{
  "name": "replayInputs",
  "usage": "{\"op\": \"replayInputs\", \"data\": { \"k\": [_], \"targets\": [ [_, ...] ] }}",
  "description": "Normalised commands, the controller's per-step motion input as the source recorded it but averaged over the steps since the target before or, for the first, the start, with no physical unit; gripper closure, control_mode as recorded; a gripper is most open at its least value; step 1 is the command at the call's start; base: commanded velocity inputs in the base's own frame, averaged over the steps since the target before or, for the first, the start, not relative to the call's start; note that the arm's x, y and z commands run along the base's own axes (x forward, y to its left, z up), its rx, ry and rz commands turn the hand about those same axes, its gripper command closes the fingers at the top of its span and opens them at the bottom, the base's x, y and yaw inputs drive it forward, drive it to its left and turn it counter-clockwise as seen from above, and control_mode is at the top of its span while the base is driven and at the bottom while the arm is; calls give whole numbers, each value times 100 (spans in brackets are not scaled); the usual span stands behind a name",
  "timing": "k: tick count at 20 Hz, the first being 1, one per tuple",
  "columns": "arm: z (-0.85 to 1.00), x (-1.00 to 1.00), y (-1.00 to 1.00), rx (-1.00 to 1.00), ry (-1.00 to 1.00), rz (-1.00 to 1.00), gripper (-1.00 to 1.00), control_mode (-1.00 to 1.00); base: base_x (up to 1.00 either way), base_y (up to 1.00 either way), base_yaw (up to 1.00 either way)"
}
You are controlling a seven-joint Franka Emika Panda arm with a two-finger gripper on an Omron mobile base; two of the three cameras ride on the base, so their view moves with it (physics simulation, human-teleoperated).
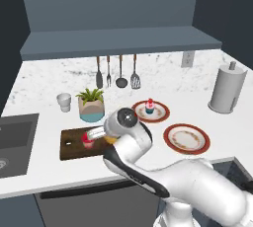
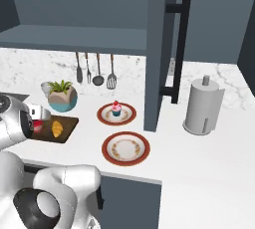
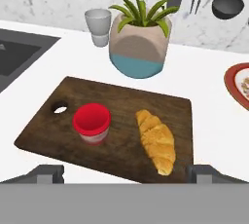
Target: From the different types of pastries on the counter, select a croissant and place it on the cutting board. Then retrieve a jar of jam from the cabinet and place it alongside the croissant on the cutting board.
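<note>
small squat red jar of jam (image 3: 91,123) standing beside golden crescent croissant (image 3: 156,141) mid dark brown wooden cutting board (image 3: 121,103); gripper (image 3: 125,173) spread wide, empty; best lifted straight up, clear of both.

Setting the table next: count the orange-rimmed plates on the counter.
2. One plate holds the cupcake, right of the cutting board; the other plate lies nearer the counter's front edge.

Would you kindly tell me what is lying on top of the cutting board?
On the cutting board stand the jar of jam and the croissant, side by side; the lid hides the jar's contents.
</note>
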Motion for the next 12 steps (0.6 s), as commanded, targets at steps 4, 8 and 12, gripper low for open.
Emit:
{"op": "replayInputs", "data": {
  "k": [4, 8, 12],
  "targets": [
    [45, -14, -68, 0, -3, -25, -100, -100, 0, 0, 0],
    [64, 0, -78, 0, -5, -17, -100, -100, 0, 0, 0],
    [71, 0, -74, 0, -3, -8, -100, -100, 0, 0, 0]
  ]
}}
